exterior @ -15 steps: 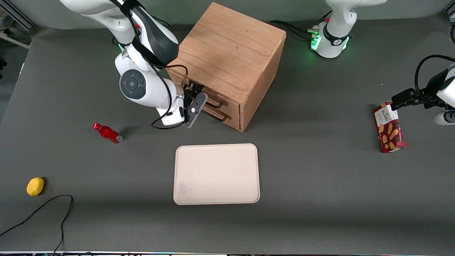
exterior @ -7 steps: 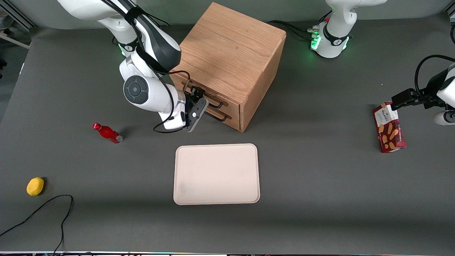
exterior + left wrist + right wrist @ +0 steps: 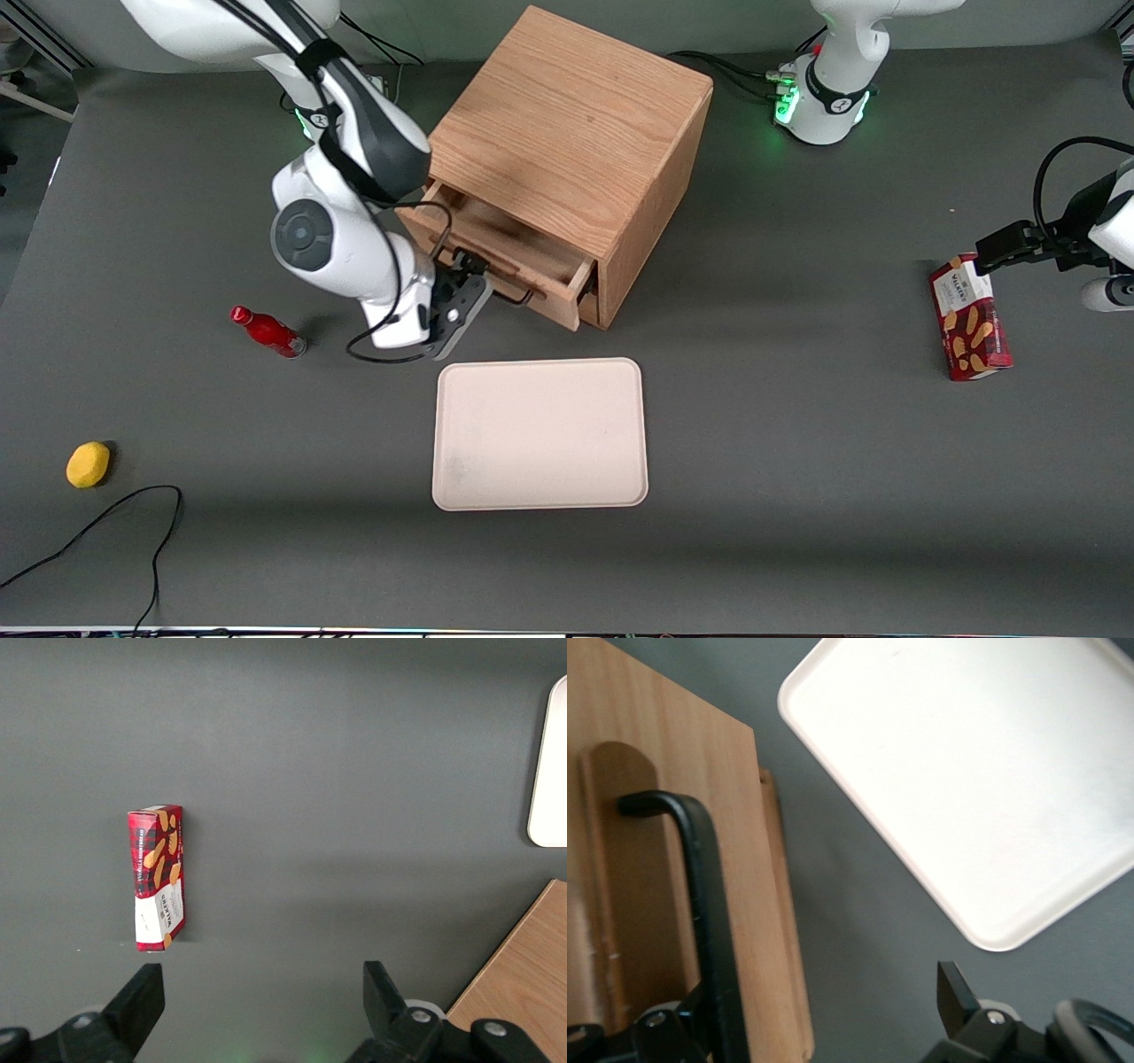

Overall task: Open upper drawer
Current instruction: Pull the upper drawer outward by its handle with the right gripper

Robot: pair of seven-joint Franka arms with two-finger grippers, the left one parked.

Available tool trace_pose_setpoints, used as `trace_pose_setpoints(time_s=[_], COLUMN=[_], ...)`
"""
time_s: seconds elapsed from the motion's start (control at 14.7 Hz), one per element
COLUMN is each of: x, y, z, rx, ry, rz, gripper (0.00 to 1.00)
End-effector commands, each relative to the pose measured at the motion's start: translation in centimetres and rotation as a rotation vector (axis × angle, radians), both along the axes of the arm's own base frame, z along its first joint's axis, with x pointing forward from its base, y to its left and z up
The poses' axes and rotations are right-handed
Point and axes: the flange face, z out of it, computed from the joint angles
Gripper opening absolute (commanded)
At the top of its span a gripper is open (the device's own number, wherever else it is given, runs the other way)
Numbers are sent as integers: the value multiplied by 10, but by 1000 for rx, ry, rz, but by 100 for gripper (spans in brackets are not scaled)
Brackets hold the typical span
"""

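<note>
While the upper drawer [image 3: 496,257] juts partly out of the cabinet [image 3: 567,142] at upper centre of the front view, the gripper [image 3: 474,283], fingers spread, straddles its black handle [image 3: 709,904].

Showing grained matt oak on the drawer [image 3: 496,252], smooth black wire on its handle [image 3: 709,895]; gripper [image 3: 465,288] looking matt black plastic; tray [image 3: 540,434] gleaming smooth, table [image 3: 797,461] lying matt grey.

Biscuit box [image 3: 969,317]: white label with brand word, seemingly "WALKERS", barely legible. No other readable text anywhere.
</note>
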Motion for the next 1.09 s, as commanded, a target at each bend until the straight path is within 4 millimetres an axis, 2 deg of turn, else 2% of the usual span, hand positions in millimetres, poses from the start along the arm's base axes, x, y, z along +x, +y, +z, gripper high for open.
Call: trace_pose_setpoints(time_s=[0.0,0.34,0.55,0.89,1.02], x=[33,77,93,101,104], y=[-24,-59,-79,-91,-90], z=[-1,-2,-2,1,17], rx=[11,22,27,24,37], ry=[-41,-92,-161,-181,-203], rz=[10,-54,-106,-135,-149], gripper=[100,100,100,100,100])
